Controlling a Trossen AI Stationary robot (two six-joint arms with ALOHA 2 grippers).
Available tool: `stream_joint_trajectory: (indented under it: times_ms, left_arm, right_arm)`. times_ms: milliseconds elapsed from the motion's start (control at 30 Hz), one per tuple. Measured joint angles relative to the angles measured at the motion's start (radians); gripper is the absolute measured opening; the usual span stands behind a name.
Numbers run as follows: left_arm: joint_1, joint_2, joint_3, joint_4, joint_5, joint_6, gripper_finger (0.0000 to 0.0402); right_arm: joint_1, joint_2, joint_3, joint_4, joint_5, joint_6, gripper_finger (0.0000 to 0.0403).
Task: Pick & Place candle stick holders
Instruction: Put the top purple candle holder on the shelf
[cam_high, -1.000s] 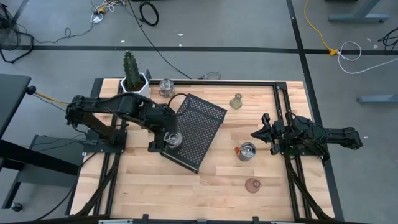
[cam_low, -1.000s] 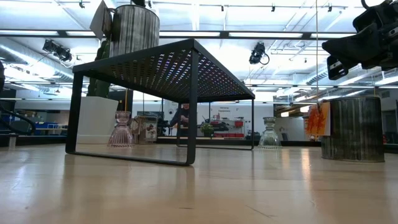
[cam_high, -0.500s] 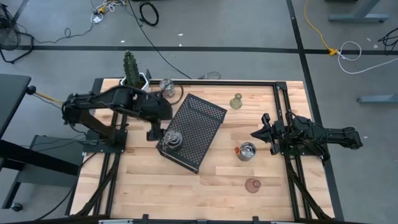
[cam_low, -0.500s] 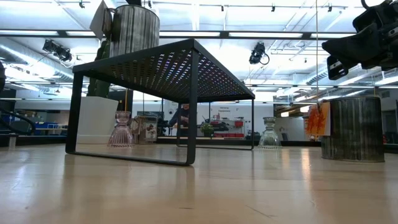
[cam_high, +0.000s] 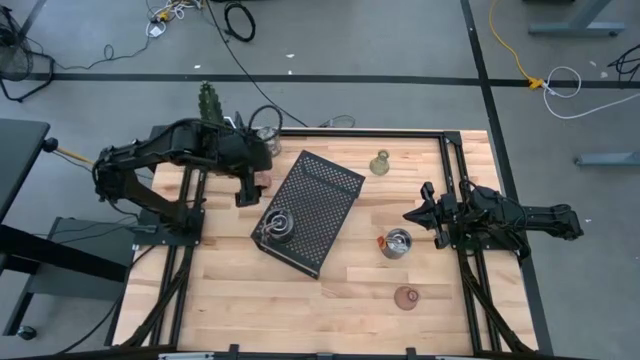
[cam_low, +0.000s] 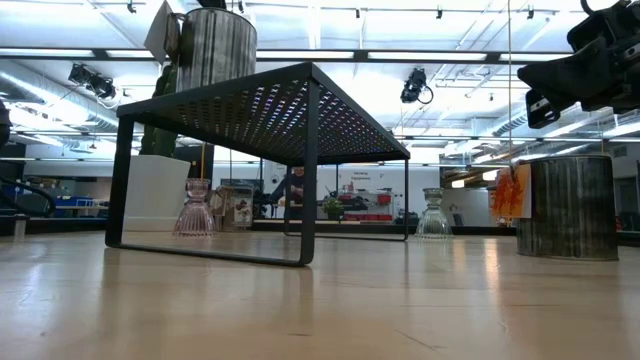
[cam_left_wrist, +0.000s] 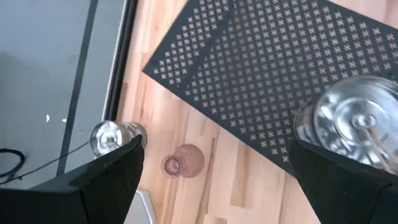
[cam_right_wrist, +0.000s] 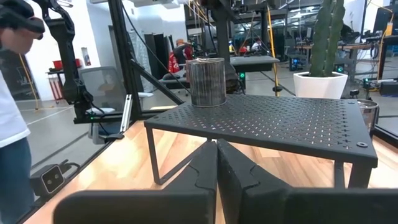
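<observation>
We see the left gripper (cam_high: 243, 190) hanging with fingers (cam_left_wrist: 102, 180) spread wide and empty over the table's far left, near the cactus pot (cam_high: 215, 125). One silver candle stick holder (cam_high: 277, 226) stands upright on the near-left corner of the black perforated tray (cam_high: 318, 200). A pinkish glass holder (cam_left_wrist: 182, 160) and a silver one (cam_left_wrist: 111, 135) sit on the wood below the left wrist. Across the table, an olive-yellow holder (cam_high: 380, 162), another silver holder (cam_high: 396, 243) and a second pinkish holder (cam_high: 405, 297) wait on the right half, where the right gripper (cam_high: 418, 215) hovers with fingers pressed together, holding nothing.

We judge the risks plain. The silver holder sits close to the tray's edge; a swing of the left arm could knock it off. The two holders below the left wrist stand just beside each other, so spread fingers dropping on one could topple its neighbour.

A second ago the left gripper was over that silver holder on the tray; it has since pulled back toward the cactus, leaving the holder in place. The right arm has not moved.
</observation>
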Motion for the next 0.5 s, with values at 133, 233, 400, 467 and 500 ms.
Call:
stream_joint_trajectory:
  times_ms: [133,233,400,467,500]
  left_arm:
    - [0.031,-0.066,-0.098,0.072,0.0,0.014,0.0399]
    - [0.057,-0.117,-0.188,0.113,0.0,0.014,0.0399]
    - [0.101,-0.184,-0.298,0.159,-0.005,0.006,0.0399]
    - [0.115,-0.196,-0.337,0.165,-0.024,-0.003,0.0399]
    - [0.119,-0.202,-0.357,0.167,-0.033,-0.007,0.0399]
  right_arm:
    - [0.0,0.0,0.0,0.0,0.0,0.0,0.0012]
    - [0.0,0.0,0.0,0.0,0.001,0.0,0.0012]
    - [0.0,0.0,0.0,0.0,-0.001,0.0,0.0012]
    - [0.0,0.0,0.0,0.0,0.0,0.0,0.0012]
    - [0.0,0.0,0.0,0.0,0.0,0.0,0.0012]
